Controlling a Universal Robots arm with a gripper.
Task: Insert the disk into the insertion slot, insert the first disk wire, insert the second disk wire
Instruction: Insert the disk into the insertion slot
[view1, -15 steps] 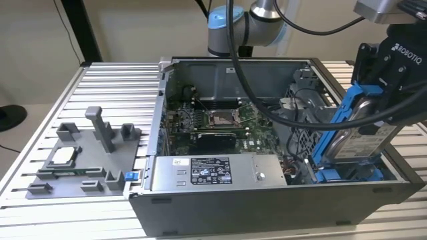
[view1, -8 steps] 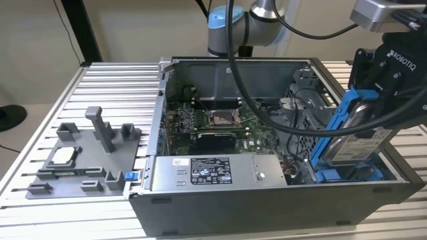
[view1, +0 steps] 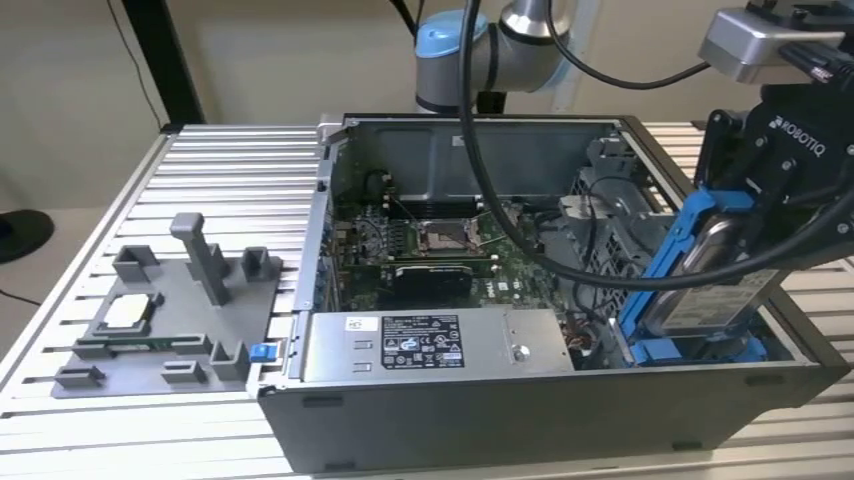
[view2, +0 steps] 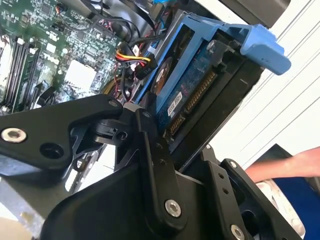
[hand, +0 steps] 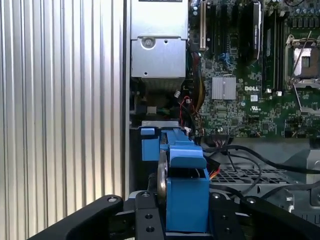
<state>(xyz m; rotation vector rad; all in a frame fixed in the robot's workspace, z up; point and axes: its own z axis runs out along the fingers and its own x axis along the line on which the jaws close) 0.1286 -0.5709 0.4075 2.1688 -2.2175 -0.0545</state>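
Note:
The disk (view1: 707, 285), silver with a blue plastic carrier, stands tilted on edge over the open computer case's front corner at the exterior view's right. My gripper (view1: 767, 240) is shut on it from above. Both wrist views show the black fingers (view2: 150, 150) clamping the disk (view2: 187, 85) (hand: 185, 195) from two sides. Its lower end reaches down to the insertion slot (view1: 694, 350), a bay with blue rails; I cannot tell whether they touch. Red, yellow and black wires with a black plug (view2: 137, 62) lie loose in the case beside the disk.
A grey power supply box (view1: 427, 345) fills the case's front edge, with the motherboard (view1: 427, 245) behind it. Black arm cables (view1: 534, 240) hang across the case. A grey fixture plate with posts (view1: 160, 320) sits on the slatted table. A person's arm (view2: 285, 167) is close by.

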